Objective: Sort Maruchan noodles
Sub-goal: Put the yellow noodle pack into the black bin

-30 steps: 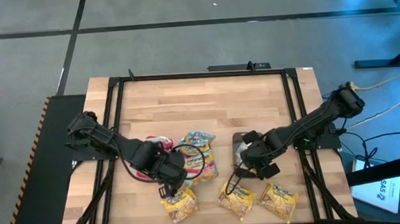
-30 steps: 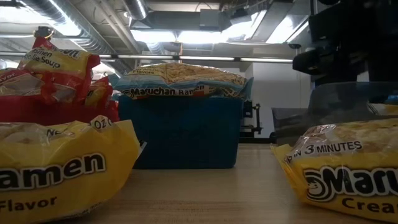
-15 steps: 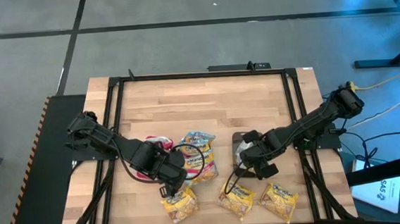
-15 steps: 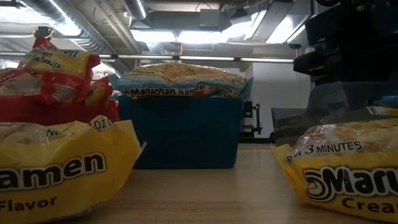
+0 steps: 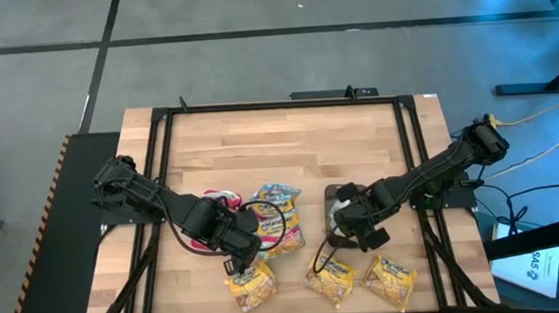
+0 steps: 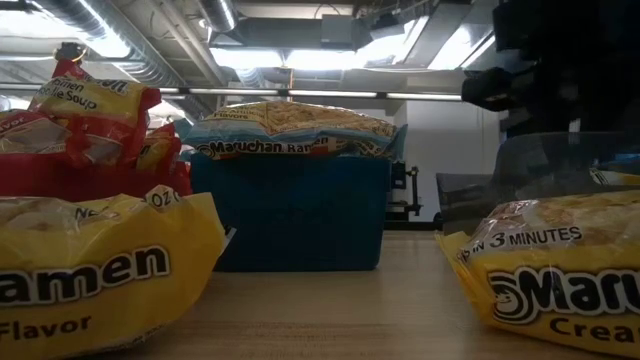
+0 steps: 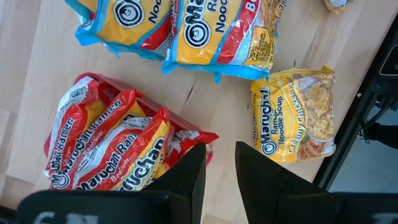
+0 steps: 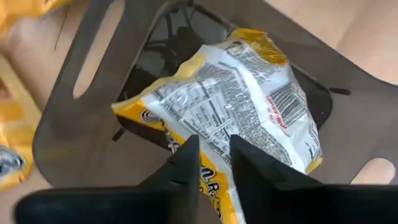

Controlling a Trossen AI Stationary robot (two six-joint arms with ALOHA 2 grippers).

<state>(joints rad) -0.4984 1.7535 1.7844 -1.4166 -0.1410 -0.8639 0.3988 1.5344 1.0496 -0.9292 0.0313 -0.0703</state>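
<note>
Overhead, right gripper (image 5: 349,229) hovers over the grey tray (image 5: 332,191), left gripper (image 5: 248,255) beside the red tray (image 5: 205,243); right wrist shows fingers slightly apart, empty, above a yellow Maruchan packet (image 8: 242,118) lying in that tray.

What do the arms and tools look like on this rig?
Both arms are dark, jointed and slim. The left tool ends in two flat black fingers; the right tool matches, with tapered black fingers. A thin black cable loops beside the left arm. No markings show on the right arm.
</note>
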